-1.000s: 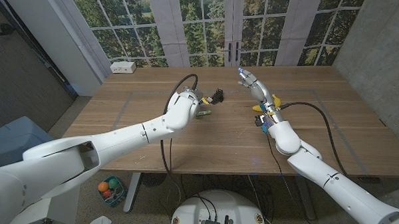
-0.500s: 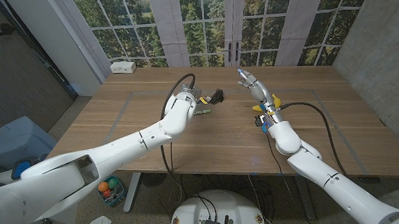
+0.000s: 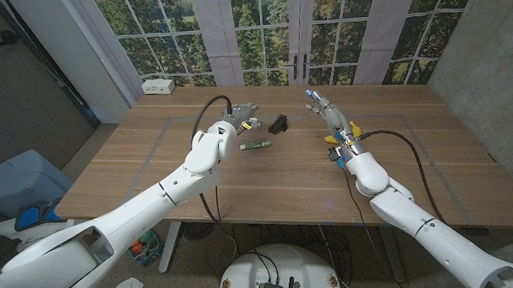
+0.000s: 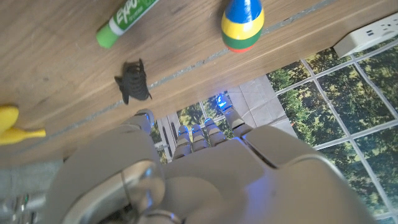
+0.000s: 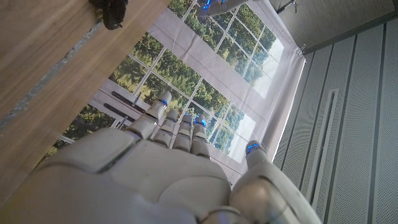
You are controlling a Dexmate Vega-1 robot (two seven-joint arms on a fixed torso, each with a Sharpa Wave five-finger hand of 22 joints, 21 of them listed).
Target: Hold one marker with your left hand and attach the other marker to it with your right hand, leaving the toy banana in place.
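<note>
The left hand [image 3: 238, 119] hovers empty, fingers apart, just behind the green marker [image 3: 256, 146] on the table [image 3: 155, 165]. The right hand [image 3: 324, 107] is open, half hiding the toy banana [image 3: 332, 139]. A second marker I cannot find.

Both arms are glossy white, built of smooth rounded shells that swell at each joint like stacked capsules. A black cable loops out near the wrist of the left arm, and another black cable trails off the right forearm. The left hand [image 3: 238, 117] and right hand [image 3: 322, 106] are pale grey, with segmented fingers [image 5: 166, 127] carrying small glowing blue lights at the tips. Yellow and blue fittings sit at the right wrist.
</note>
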